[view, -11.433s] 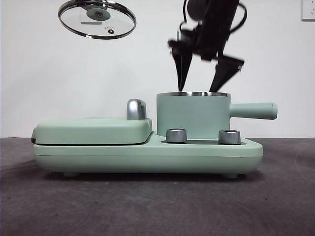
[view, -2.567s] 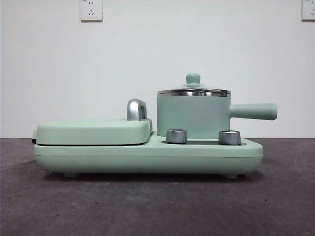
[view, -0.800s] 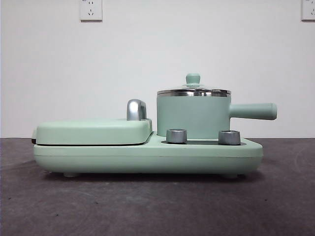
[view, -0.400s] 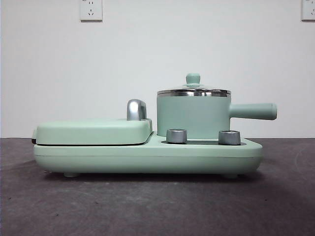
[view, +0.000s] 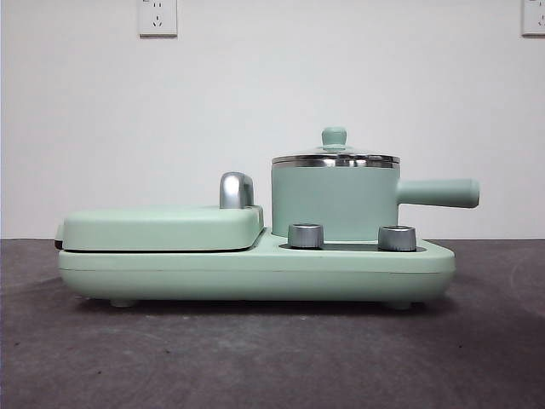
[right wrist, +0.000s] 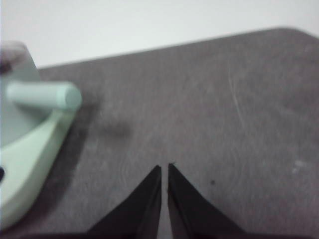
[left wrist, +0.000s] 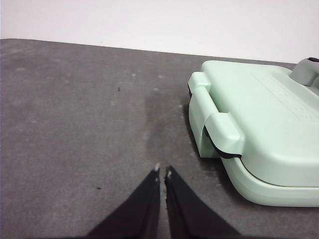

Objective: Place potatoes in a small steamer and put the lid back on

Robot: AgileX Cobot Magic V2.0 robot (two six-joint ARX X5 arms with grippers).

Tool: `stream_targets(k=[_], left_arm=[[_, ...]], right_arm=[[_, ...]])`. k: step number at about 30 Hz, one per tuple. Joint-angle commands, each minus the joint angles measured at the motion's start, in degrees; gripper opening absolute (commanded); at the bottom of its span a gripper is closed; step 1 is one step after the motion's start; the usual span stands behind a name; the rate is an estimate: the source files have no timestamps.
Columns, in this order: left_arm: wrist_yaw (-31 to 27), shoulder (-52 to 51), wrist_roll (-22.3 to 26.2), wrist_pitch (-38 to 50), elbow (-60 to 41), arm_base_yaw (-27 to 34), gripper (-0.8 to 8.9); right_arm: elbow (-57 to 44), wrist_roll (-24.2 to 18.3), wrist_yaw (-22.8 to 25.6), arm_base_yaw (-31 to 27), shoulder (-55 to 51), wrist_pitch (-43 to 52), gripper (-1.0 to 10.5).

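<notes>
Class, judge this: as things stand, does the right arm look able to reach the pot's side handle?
Probably yes: the right gripper hangs over bare table beside the side handle, nothing between them.

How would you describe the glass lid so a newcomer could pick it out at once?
Start from the long mint-green appliance on the dark table. On the end with two steel dials stands the small steamer, with a straight side handle. The lid sits on its rim: the only clear, steel-edged part, with a small mint knob.
</notes>
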Motion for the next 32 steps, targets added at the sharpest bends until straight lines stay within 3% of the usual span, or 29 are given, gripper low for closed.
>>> stream_targets(k=[1,13,32], left_arm=[[-0.11,-0.09,0.55,-0.48,-1.09,0.04,0.20],[-0.11,-0.09,0.55,-0.50,-1.07,0.04,0.20],[-0.11,-0.09,0.55,-0.50,-1.07,0.04,0.20]], right_arm=[[-1.46,-0.94,-1.31,-0.13,-0.04,1.73,0.2],[-1.44,-9.70,-1.51,-0.07,-0.04,2.05,0.2],[-1.44,-9.64,-1.46,-0.13,-0.04,3.10,0.2]])
